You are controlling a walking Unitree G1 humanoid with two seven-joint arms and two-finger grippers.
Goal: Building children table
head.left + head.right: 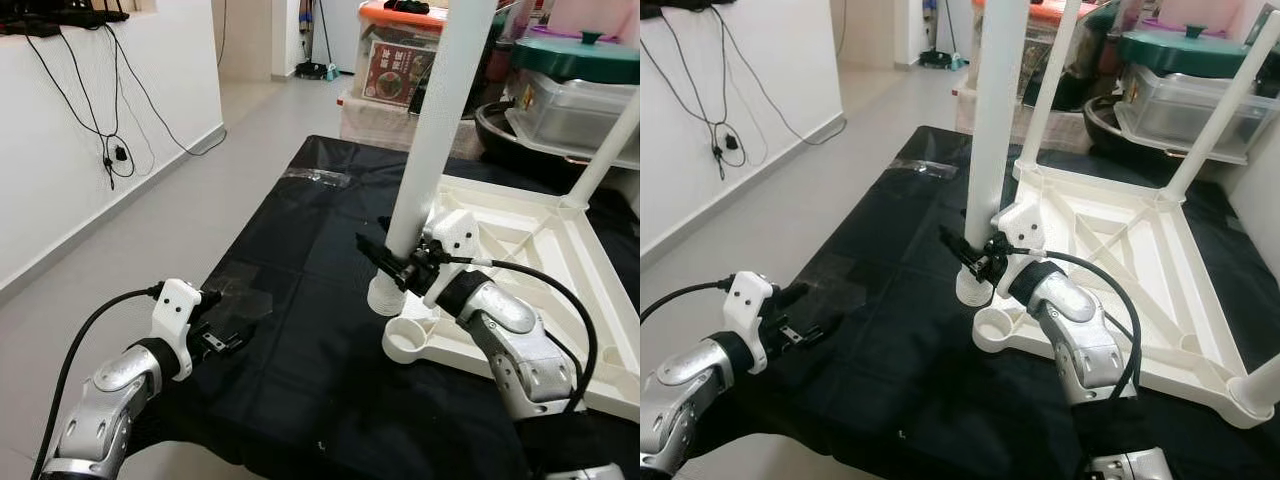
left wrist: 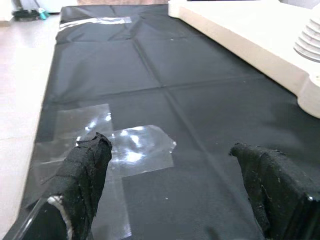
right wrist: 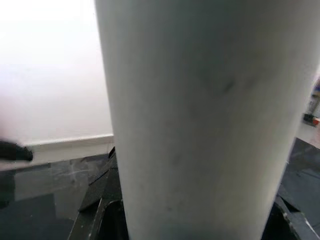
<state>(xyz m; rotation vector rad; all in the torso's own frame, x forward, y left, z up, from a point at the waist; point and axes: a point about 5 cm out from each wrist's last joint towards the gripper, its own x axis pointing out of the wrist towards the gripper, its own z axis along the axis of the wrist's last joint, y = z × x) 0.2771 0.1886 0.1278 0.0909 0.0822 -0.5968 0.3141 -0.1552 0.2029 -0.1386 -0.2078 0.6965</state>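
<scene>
An upturned white plastic table top [image 1: 560,262] lies on a black sheet [image 1: 300,260]. Two legs [image 1: 1220,110] stand fixed at its far corners, and a third stands at the near right corner [image 1: 1265,385]. My right gripper [image 1: 400,262] is shut on a loose white table leg [image 1: 430,130], held upright with a slight tilt. The leg's ribbed lower end [image 1: 385,297] hangs just beside the empty round corner socket [image 1: 405,340]. The leg [image 3: 200,115] is very close in the right wrist view. My left gripper [image 2: 177,185] hovers open, low over the sheet, with nothing between its fingers [image 2: 85,170].
Patches of clear tape [image 2: 135,150] are stuck to the sheet near my left gripper. Plastic storage boxes [image 1: 400,60] and a green-lidded container [image 1: 575,55] stand behind the table top. A white wall with hanging cables [image 1: 110,150] borders bare floor on the left.
</scene>
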